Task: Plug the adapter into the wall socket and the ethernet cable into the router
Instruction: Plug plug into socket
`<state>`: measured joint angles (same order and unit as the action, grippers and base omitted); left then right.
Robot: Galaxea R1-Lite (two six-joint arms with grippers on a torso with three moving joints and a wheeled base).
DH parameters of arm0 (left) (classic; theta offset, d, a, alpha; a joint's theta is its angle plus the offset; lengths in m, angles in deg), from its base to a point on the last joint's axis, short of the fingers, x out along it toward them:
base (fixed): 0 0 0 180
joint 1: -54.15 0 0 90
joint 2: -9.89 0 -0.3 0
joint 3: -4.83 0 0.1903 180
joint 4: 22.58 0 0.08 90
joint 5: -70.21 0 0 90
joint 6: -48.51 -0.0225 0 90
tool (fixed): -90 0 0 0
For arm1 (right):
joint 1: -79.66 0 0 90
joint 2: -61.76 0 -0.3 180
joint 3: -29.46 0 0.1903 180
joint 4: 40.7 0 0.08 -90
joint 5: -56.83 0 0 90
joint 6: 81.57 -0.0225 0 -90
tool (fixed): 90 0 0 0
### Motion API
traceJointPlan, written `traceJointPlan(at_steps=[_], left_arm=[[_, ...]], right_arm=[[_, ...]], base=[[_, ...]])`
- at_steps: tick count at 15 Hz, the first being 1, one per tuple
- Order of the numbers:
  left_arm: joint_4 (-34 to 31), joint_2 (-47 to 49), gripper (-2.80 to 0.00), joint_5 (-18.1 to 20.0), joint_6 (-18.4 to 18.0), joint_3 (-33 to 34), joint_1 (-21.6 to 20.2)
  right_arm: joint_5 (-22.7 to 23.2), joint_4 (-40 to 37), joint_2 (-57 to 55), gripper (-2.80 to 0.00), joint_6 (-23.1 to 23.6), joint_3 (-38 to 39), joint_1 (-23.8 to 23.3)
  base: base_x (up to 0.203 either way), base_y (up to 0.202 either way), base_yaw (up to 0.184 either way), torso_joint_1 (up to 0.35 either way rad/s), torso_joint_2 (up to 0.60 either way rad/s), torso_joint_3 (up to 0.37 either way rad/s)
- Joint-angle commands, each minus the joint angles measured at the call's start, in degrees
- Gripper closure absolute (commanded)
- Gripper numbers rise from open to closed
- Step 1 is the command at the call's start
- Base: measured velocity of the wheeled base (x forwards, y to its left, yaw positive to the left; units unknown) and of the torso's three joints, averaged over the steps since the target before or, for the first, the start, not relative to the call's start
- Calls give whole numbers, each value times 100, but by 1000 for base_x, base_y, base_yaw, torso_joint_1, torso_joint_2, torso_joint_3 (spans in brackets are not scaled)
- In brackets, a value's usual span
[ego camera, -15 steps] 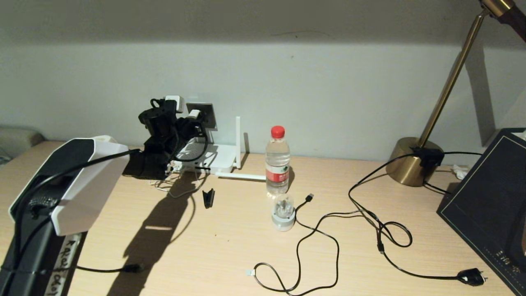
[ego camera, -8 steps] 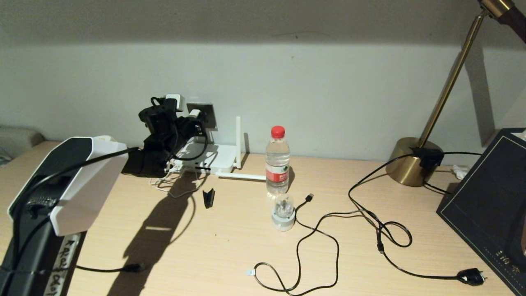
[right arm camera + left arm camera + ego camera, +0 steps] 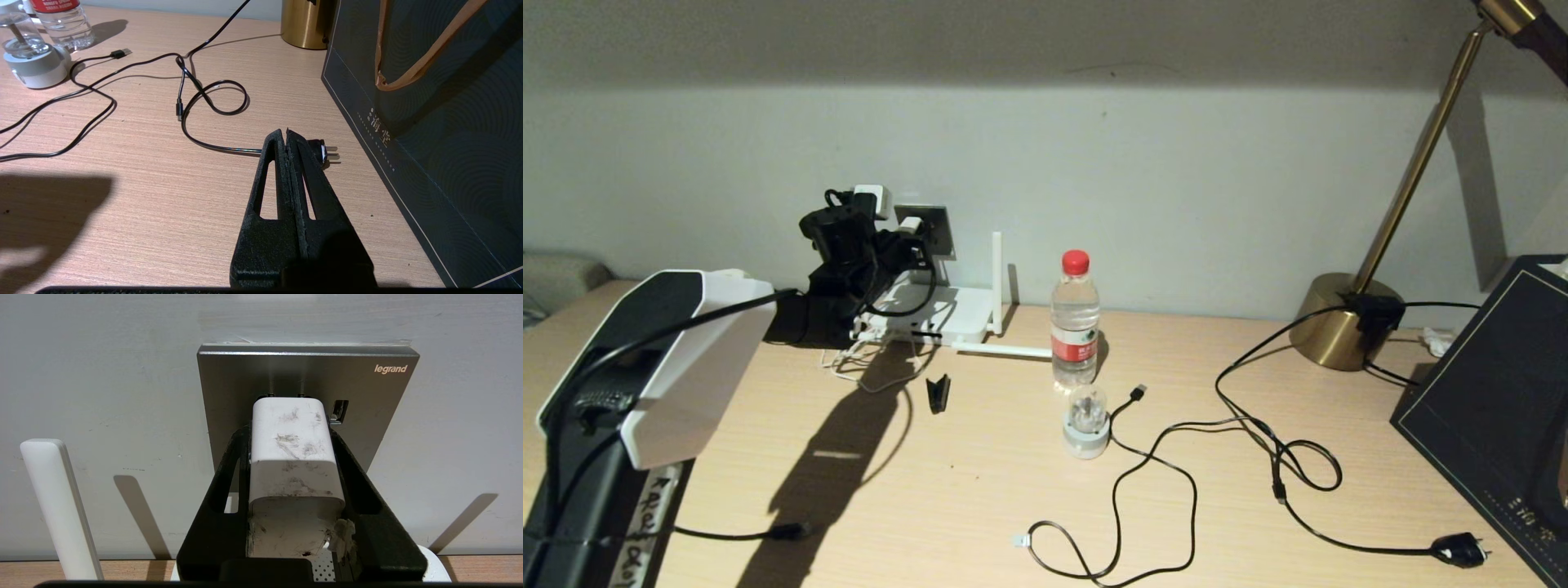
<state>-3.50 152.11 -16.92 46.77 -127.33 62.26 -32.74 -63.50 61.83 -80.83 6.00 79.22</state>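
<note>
Left claw: clamped on the adapter from both sides, held right in front of the wall socket, with the adapter's front face almost at the plate.
Adapter: white cube, scuffed on top; two metal pins show at its front edge, close to the wall socket's upper holes. I cannot tell whether their tips have entered the holes; the body is not yet flush with the plate.
Wall socket: grey plate on the wall; in the head view the left claw covers part of it.
Router: flat on the counter just below the wall socket, one antenna upright beside it and another lying flat.
Ethernet cable: I cannot pick it out for sure; a black cable end lies on the counter well in front of the wall socket, towards the robot.
Right claw: fingers pressed together, holding nothing, parked over the counter far to the right of the wall socket, beside a dark paper bag.
Step in hand: seating the adapter, by my reading; the cable half seems untouched.
Next move: a straight push into the wall socket with the pins square to the holes, then let go.
</note>
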Motion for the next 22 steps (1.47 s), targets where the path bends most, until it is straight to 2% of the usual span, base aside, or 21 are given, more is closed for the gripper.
traceJointPlan(at_steps=[1, 22], left_arm=[[36, 75, 0, 18, -3, -60, -3], [-426, -163, 0, 4, -3, -90, 14]], right_arm=[[1, 4, -7, 0, 3, 1, 0], [1, 4, -7, 0, 4, 1, 0]], base=[[0, 0, 0, 0, 0, 0], [0, 0, 0, 0, 0, 0]])
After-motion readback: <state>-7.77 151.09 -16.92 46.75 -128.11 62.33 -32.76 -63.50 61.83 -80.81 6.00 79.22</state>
